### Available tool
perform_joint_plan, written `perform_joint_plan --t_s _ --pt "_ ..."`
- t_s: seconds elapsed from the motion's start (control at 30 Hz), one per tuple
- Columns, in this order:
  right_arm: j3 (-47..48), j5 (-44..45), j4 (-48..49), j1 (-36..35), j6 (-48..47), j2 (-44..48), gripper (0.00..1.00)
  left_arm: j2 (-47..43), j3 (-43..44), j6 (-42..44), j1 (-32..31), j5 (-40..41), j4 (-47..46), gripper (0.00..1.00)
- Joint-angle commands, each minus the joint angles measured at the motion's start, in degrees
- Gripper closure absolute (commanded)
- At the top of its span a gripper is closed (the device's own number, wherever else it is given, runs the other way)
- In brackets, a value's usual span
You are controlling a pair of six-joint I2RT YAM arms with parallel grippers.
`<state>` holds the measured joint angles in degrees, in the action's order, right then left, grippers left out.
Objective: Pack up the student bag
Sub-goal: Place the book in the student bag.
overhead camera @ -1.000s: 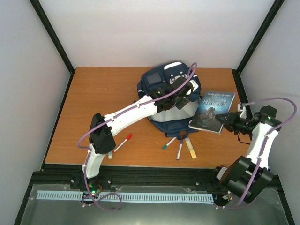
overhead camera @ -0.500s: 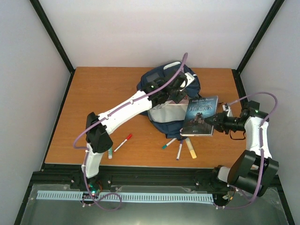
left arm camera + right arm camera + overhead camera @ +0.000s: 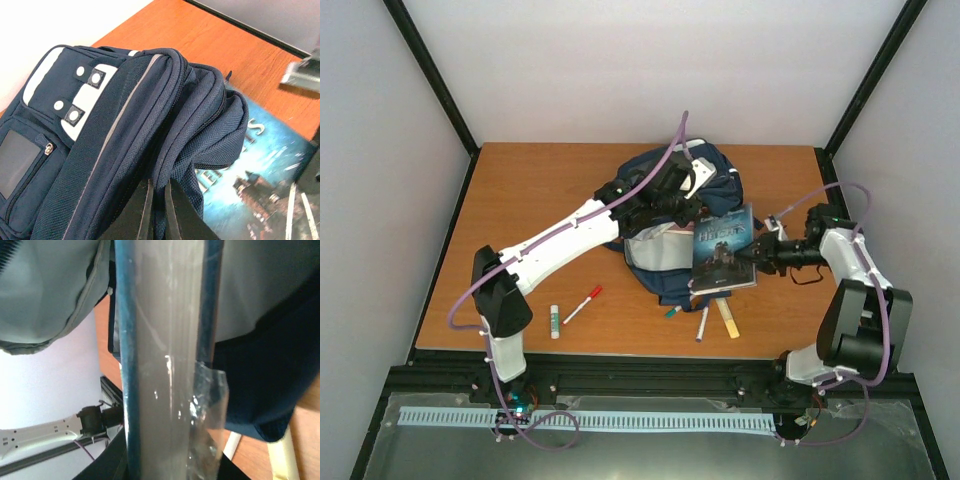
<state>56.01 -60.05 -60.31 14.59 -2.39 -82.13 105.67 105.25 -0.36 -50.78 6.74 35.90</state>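
You have one student bag (image 3: pixel 718 188) in play, lying at the middle of the table (image 3: pixel 520 210), directly under your left gripper (image 3: pixel 682 200) and just to the left of your right one. Your left gripper's two fingers are closed tight on a fold of the bag's navy fabric beside the zip line, which the left wrist view (image 3: pixel 158 186) shows plainly, with the bag (image 3: pixel 100 150) rising away from the fingers and its two white snap tabs beyond. There is one book (image 3: pixel 723 252), with a blue-toned cover. Your right gripper (image 3: pixel 752 253) is clamped on its right edge and holds it tilted, off the table, between itself and the bag. In the right wrist view the book's plastic-wrapped edge (image 3: pixel 165 365) runs up the middle with pale grey lining on both sides; you cannot tell from here whether it has entered the opening. Five small writing things lie loose on the wood. Three sit just near-side of the book and your right gripper: a green-capped marker (image 3: pixel 673 311), a purple-capped white marker and a pale yellow stick (image 3: pixel 728 318). Two lie beside your left arm: a red-capped marker (image 3: pixel 582 303) and a white stick (image 3: pixel 554 320).
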Motion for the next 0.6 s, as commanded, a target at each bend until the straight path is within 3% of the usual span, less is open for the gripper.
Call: perform_joint_plan --t_s 0.0,0.17,0.27,0.57 --pt "3.36 -9.36 5.87 -5.46 -3.81 -5.21 0.97 -2.47 1.66 -1.66 0.25 0.16 -6.75 0.99" --pt "8.35 -14.67 4.71 -8.92 -6.24 -12.45 0.97 -1.77 1.86 -1.62 0.38 -0.5 -6.75 0.99" --pt "8.62 -15.45 10.25 -9.41 -1.7 -14.17 0.97 -1.91 1.88 -1.36 0.38 -0.59 -6.75 0.99" --pt "13.42 -8.57 20.89 -11.77 9.8 -21.17 0.97 -3.18 1.36 -0.43 0.42 -0.25 -7.01 0.99"
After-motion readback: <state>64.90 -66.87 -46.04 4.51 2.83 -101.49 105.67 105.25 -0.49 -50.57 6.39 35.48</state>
